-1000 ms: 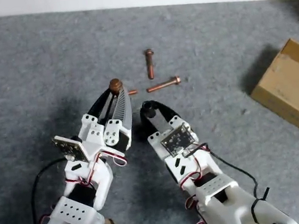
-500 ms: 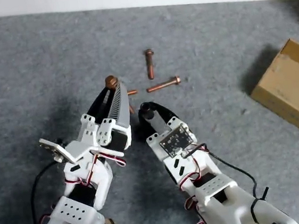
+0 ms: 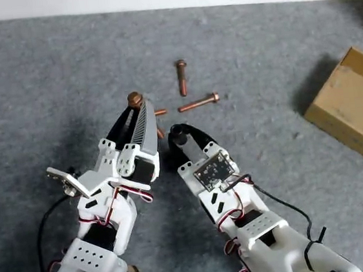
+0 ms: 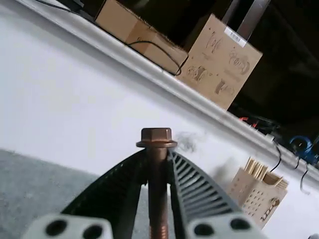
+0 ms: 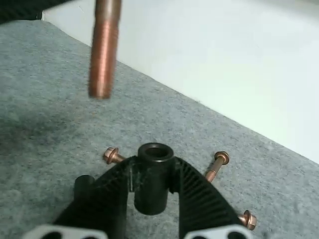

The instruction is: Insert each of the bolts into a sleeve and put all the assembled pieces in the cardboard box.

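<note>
We see the left gripper [image 4: 158, 155] closed on a copper bolt [image 4: 156, 138], upright with its head up. The right gripper [image 5: 153, 162] clamps the black sleeve [image 5: 152, 191], opening up, just beside it. Other bolts [image 3: 198, 102] lie on the grey mat [image 3: 45, 72]; the cardboard box [image 3: 351, 108] stands well apart.

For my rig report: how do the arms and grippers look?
The left arm and right arm are white plastic. The left gripper and right gripper have black ribbed fingers. Red and white wires loop at each wrist; a black cable runs along the right arm. Each wrist carries a circuit board.
</note>
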